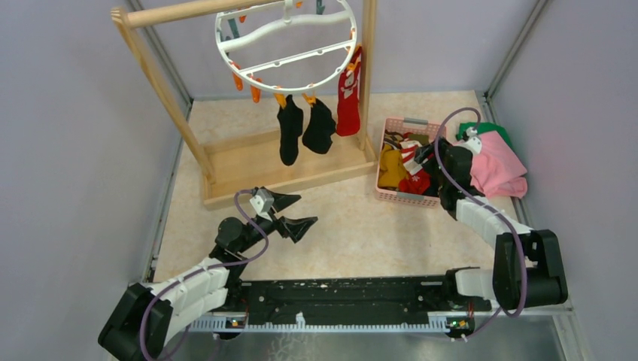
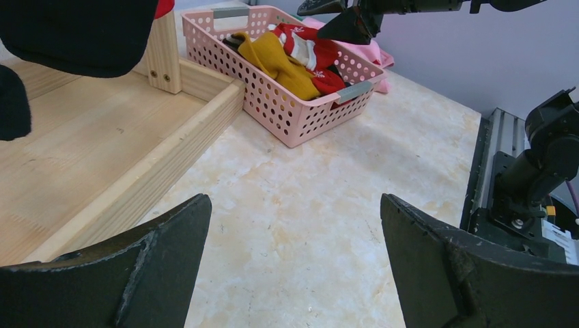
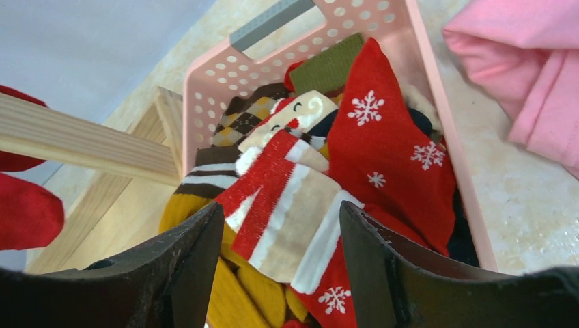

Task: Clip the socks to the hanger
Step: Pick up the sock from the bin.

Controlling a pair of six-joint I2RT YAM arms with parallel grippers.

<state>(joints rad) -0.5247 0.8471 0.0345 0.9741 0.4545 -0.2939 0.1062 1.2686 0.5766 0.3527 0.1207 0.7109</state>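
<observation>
The right pincer [image 3: 280, 213], half open and holding nothing, straddles a striped sock [image 3: 273, 181] in the pink basket [image 3: 205, 89] at the right. Closing here may also snag the red snowflake sock [image 3: 389, 150] touching it. The left pincer [image 1: 305, 210] gapes empty over the worktop [image 1: 346, 226]. The hanger [image 1: 295, 58] hangs at the back centre.

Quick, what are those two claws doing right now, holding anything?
Left gripper: open, empty.
Right gripper: open, straddling the striped sock in the basket; no grip yet.
</observation>
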